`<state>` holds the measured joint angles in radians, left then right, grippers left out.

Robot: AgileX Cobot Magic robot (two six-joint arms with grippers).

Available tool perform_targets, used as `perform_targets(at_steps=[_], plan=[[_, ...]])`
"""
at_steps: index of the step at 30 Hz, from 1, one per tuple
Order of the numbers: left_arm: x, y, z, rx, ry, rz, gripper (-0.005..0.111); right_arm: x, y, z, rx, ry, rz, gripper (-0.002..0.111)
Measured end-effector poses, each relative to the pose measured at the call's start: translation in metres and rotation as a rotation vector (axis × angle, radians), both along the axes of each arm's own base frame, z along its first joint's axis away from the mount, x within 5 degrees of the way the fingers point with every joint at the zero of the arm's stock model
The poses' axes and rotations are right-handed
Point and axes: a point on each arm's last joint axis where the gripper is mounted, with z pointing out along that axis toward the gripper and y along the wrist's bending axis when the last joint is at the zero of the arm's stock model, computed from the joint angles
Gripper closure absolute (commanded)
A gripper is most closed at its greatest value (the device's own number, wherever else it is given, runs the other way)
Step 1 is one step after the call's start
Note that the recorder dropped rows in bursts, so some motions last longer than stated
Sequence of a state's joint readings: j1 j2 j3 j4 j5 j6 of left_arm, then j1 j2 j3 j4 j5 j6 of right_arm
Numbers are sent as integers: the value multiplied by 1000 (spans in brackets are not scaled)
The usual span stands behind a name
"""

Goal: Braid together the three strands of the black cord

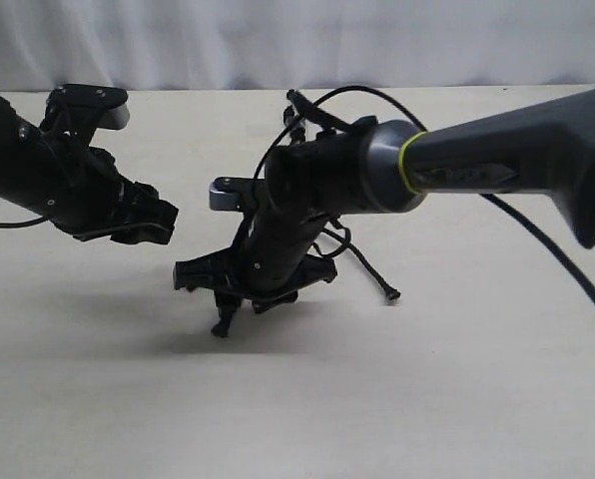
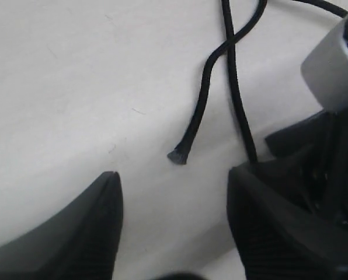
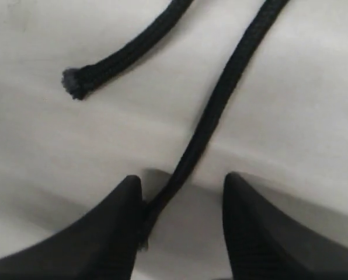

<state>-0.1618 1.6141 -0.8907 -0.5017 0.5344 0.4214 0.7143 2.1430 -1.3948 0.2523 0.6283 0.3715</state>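
My right gripper (image 1: 223, 321) reaches across the middle and points down at the table. In the right wrist view it (image 3: 183, 178) is open, and one black strand (image 3: 221, 99) runs in between the fingers, its end lying against one finger (image 3: 118, 233). A second strand's flared tip (image 3: 73, 83) lies free beside it. My left gripper (image 1: 160, 215) hovers to the left, open (image 2: 174, 178) and empty, just short of that loose flared tip (image 2: 177, 156). A third strand (image 1: 373, 276) trails right on the table. The cord's knotted head shows beyond the right arm.
The pale table (image 1: 457, 399) carries only the cord. A glossy black cable (image 1: 552, 254) from the right arm loops across the right side. The right gripper's body (image 2: 331, 169) sits close beside my left gripper's finger (image 2: 273, 221). White cloth (image 1: 278, 40) backs the table.
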Motion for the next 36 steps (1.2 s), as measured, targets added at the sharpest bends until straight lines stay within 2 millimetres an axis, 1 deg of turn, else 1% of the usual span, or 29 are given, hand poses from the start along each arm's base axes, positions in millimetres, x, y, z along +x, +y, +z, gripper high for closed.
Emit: perform_targets(at_steps=[3,4,7,9,11,12,13,14,15,17,20,22,24,26,29,30,33,36], plan=[[0,0,0,0,-2,1,56,-6,7,-3,-36,-25,22,100],[0,0,0,-2,-3,3,56,-7,8,-4,-49,-33,31,104],[1,0,0,0,-13,7,55,-7,7,-5,-84,-41,51,104],[3,0,-5,4,-4,11,55,-7,2,-2,-119,-29,66,104],[6,0,-17,12,32,10,55,-3,-14,6,-160,0,63,104],[8,-2,-25,20,45,0,55,3,-25,15,-163,12,65,104],[9,-4,-29,28,47,-13,55,6,-31,20,-152,18,64,104],[10,-12,-37,29,47,-45,55,11,-41,26,-124,42,58,104],[10,-21,-43,23,45,-76,55,15,-48,28,-105,63,65,104],[9,-37,-55,20,44,-113,55,20,-60,28,-92,95,95,104],[10,-54,-74,35,34,-115,55,27,-78,28,-104,113,136,104],[11,-62,-84,37,30,-97,56,31,-86,28,-107,120,142,104],[10,-69,-92,51,25,-106,57,32,-88,28,-109,121,147,104],[10,-75,-96,65,1,-117,66,31,-88,28,-106,124,152,104],[10,-82,-99,82,-35,-121,96,31,-87,28,-96,130,148,104],[9,-84,-100,83,-39,-122,107,31,-87,28,-95,131,147,104],[11,-84,-100,86,-48,-120,107,31,-87,29,-93,129,146,104],[11,-86,-99,83,-49,-123,107,33,-92,36,-87,113,136,104]])
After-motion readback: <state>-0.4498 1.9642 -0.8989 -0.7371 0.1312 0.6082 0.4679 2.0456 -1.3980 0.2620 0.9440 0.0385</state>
